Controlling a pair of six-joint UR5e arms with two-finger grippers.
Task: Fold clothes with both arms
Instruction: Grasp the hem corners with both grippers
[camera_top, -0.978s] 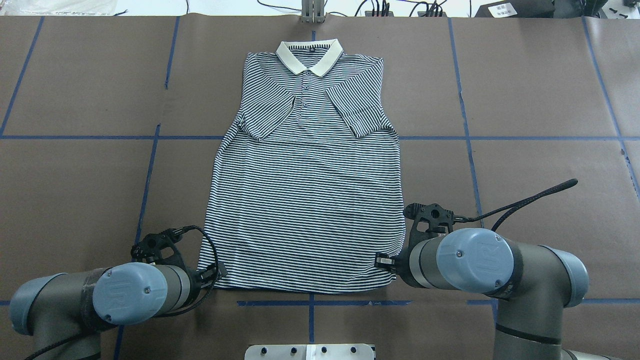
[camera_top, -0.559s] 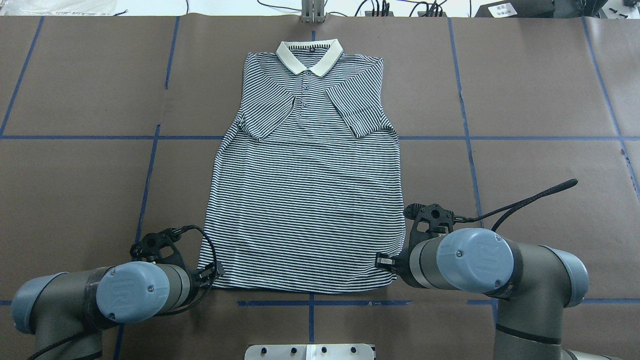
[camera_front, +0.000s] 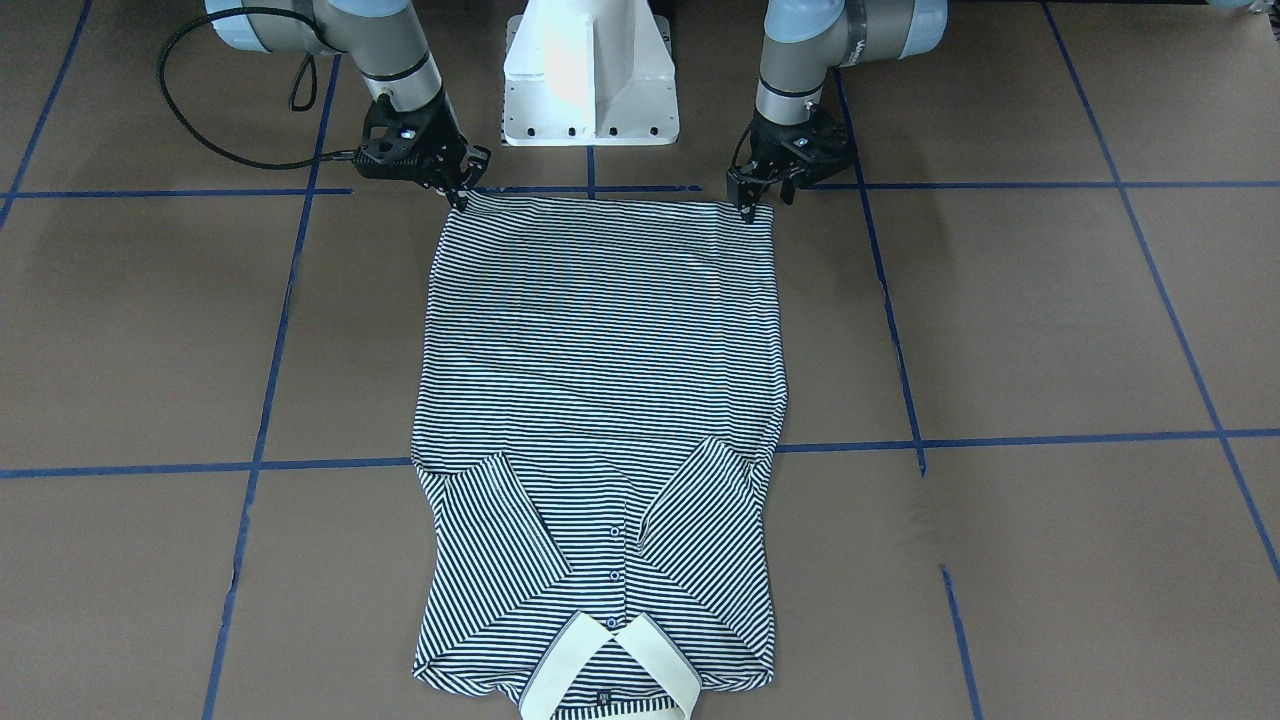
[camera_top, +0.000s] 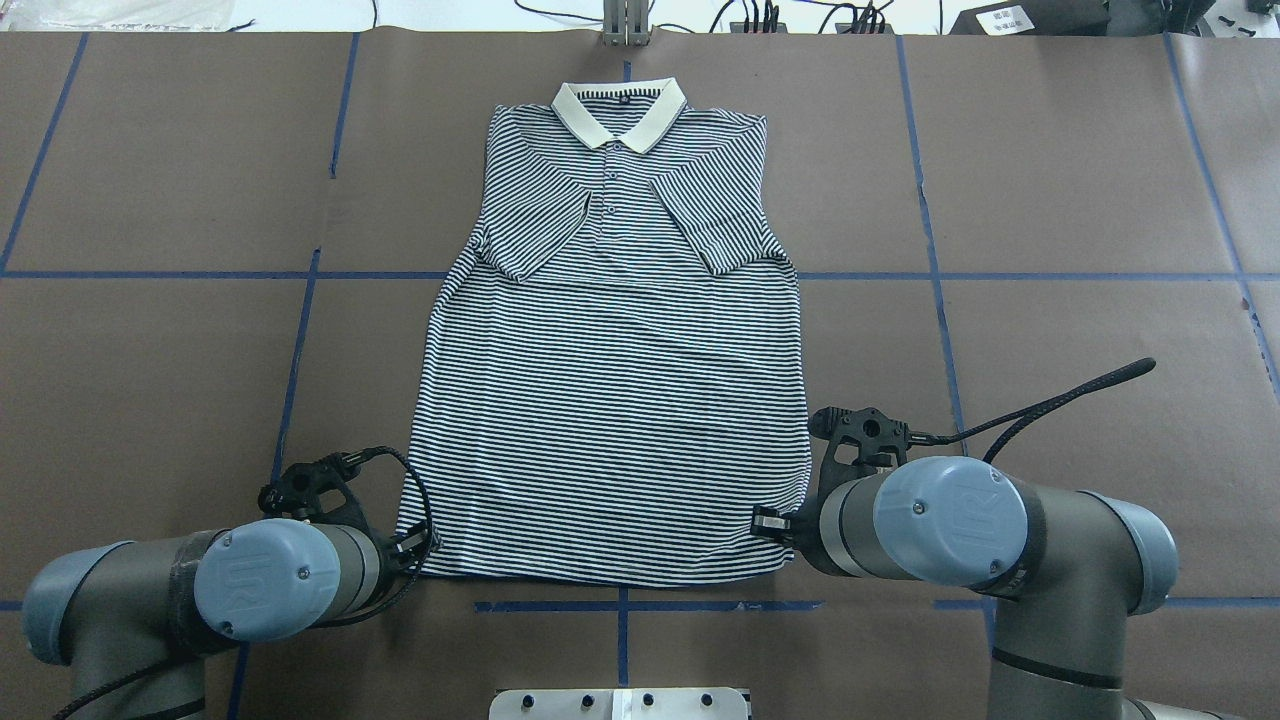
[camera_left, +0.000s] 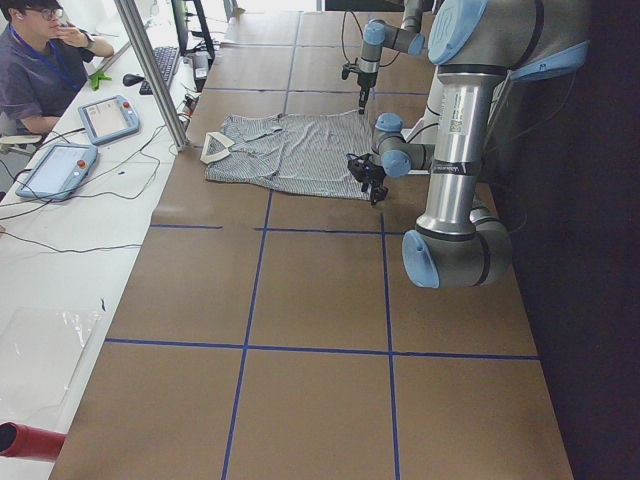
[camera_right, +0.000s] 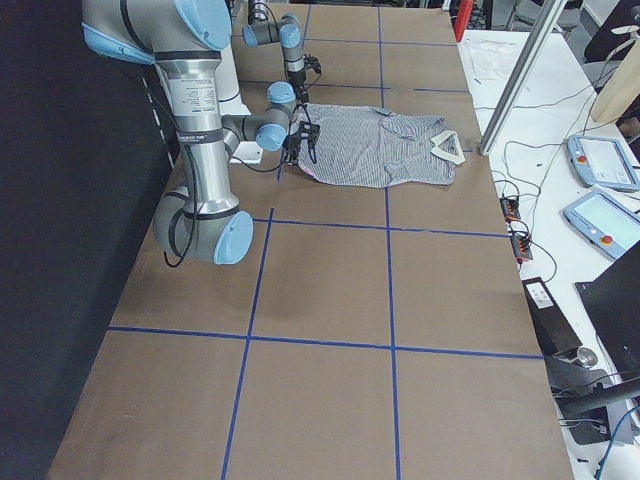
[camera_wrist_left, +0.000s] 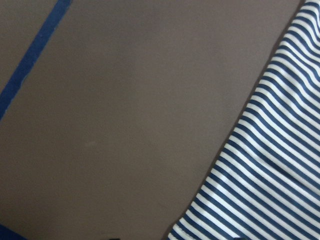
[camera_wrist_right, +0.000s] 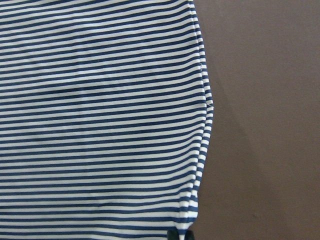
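Observation:
The striped polo shirt (camera_top: 620, 400) lies flat on the brown table, sleeves folded in over the chest, with the cream collar (camera_top: 620, 112) at the far end. My left gripper (camera_top: 418, 548) sits low at the hem's left corner; in the front view (camera_front: 765, 197) its fingers stand apart, open, beside that corner. My right gripper (camera_top: 768, 522) rests at the hem's right corner (camera_front: 462, 195), fingers nearly shut, closed on the cloth edge. The left wrist view shows the hem corner (camera_wrist_left: 270, 190) off to the right, and the right wrist view shows the shirt's side edge (camera_wrist_right: 200, 125).
Blue tape lines (camera_top: 620, 606) grid the brown table cover. The white pedestal base (camera_front: 590, 75) stands between the arms just behind the hem. A person (camera_left: 40, 60) sits at a side desk with tablets (camera_left: 105, 118). Bare table lies on both sides of the shirt.
My left gripper has begun to close at the hem's left corner. The right arm and the shirt have not moved.

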